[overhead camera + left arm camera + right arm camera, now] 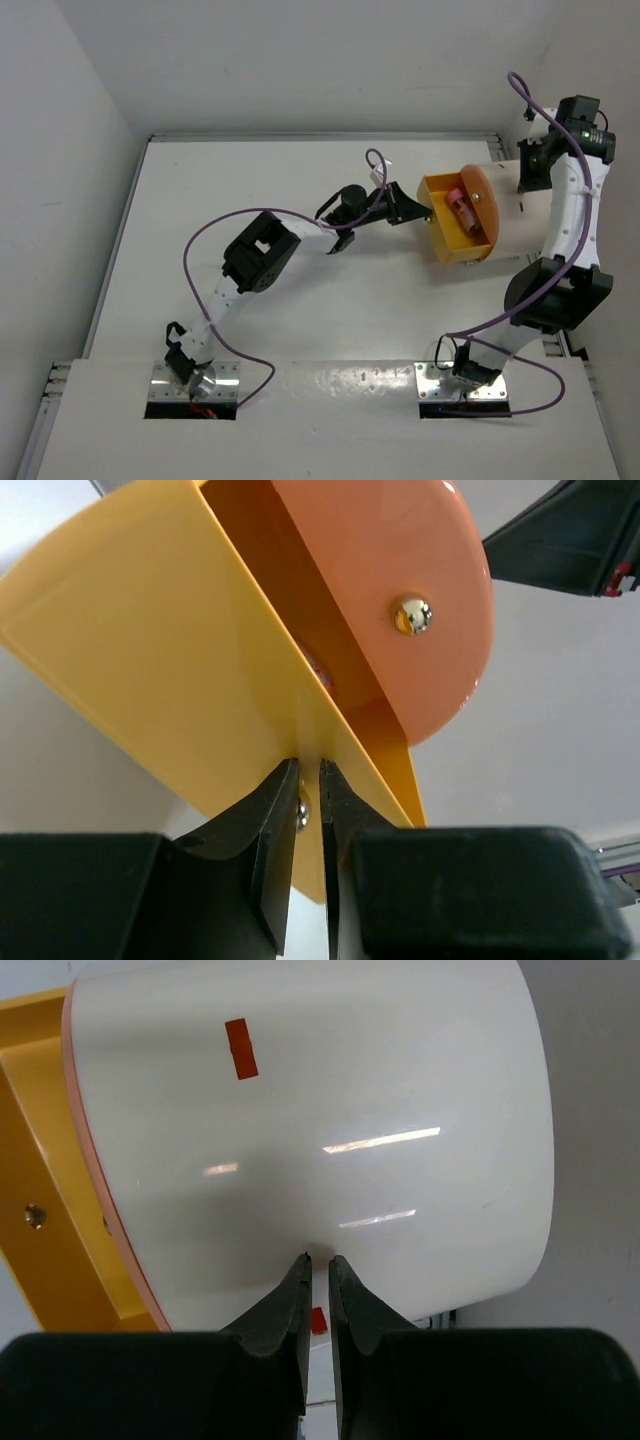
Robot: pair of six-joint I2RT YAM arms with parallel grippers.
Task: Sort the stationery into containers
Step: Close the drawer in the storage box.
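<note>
Top view: the big cream-white plastic drum [515,225] is laid on its side at the right of the bench [300,330], long axis roughly left-right. A yellow wedge drawer [450,245] sticks out towards the left tool [408,205], with pink stationery [462,205] inside.

Left wrist: that tool is pinched nearly shut on the drawer's small brass knob [302,812].

Right wrist: the right tool [318,1258], narrow and holding nothing, is set against the drum's white wall, probably to brace it.

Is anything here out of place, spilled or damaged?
Only the yellow drawer stands out: it is pulled out of the drum at its orange end face, with a pink item inside. The left gripper pinches its knob. Nothing looks spilled or damaged.
</note>
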